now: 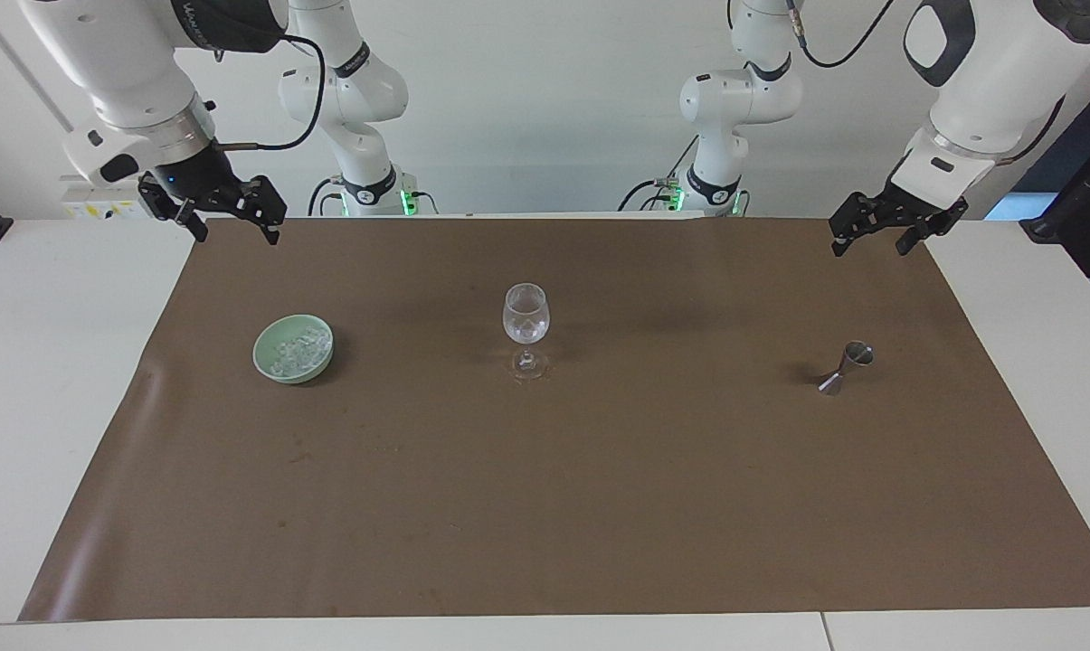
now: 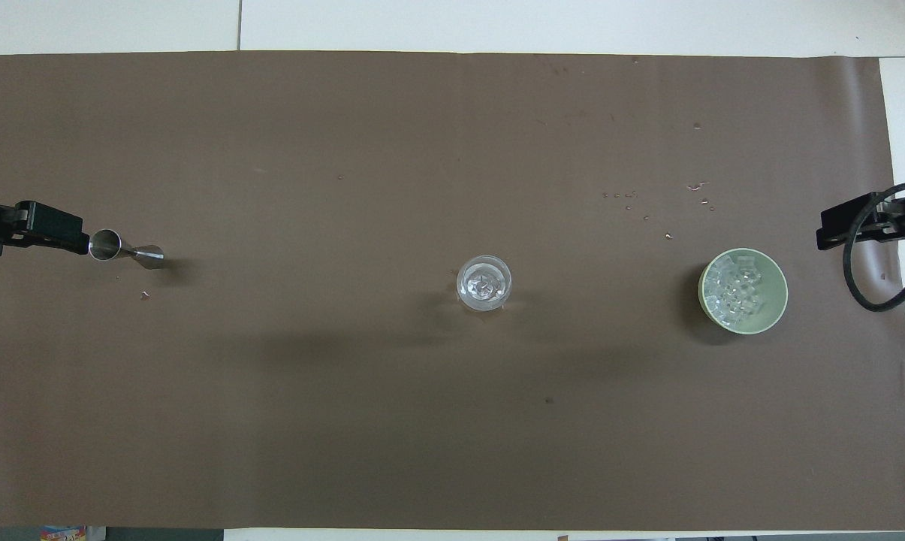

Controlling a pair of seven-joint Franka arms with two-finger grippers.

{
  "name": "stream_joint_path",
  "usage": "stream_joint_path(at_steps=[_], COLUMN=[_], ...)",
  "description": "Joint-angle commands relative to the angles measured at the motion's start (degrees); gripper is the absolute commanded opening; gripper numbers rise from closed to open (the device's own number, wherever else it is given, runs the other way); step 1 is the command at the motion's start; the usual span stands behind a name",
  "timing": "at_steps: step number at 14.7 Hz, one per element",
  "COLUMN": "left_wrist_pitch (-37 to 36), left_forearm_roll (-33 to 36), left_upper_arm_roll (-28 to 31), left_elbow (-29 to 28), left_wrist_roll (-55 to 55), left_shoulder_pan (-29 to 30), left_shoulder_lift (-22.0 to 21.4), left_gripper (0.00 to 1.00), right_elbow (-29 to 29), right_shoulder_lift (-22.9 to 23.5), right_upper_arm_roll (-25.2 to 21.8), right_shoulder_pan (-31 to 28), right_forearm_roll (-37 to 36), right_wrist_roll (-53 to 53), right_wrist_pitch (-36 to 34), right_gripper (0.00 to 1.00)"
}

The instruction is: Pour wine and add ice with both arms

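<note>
With both grippers raised, spread open and empty, the right gripper (image 1: 230,217) near the bowl (image 1: 269,362) of ice (image 1: 298,350), the left gripper (image 1: 892,228) near the jigger (image 1: 847,367), the glass (image 1: 526,316) seemingly held ice already.

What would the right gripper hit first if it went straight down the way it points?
Probably the brown mat near its edge; the open right gripper hangs clear of the bowl of ice, though depth is uncertain.

Brown mat (image 1: 545,506) on white table (image 1: 47,362) – few specks (tiny) scattered (image 2: 632,199)
</note>
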Motion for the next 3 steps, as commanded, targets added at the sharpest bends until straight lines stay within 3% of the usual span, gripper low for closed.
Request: stream_joint_path(at_steps=[1,3], left_wrist_pitch=[0.6,0.6], left_forearm_roll=[1.1,1.1], left_upper_arm_roll=[-0.2,-0.2], left_elbow=[-1.6,-1.6], left_wrist_roll=[0.6,0.6], left_shoulder_pan=[0.4,0.4], left_shoulder_lift=[-1.4,-1.4], left_gripper=[1.00,1.00], right_elbow=[-1.0,-1.0], right_shoulder_lift=[-1.0,-1.0], right_upper_arm_roll=[0.5,0.6], right_shoulder_pan=[-0.9,-0.9], right_forearm_roll=[-0.7,-0.7], right_wrist_roll=[-1.2,-1.2], right_wrist_pitch=[0.0,0.1], right_gripper=[1.00,1.00])
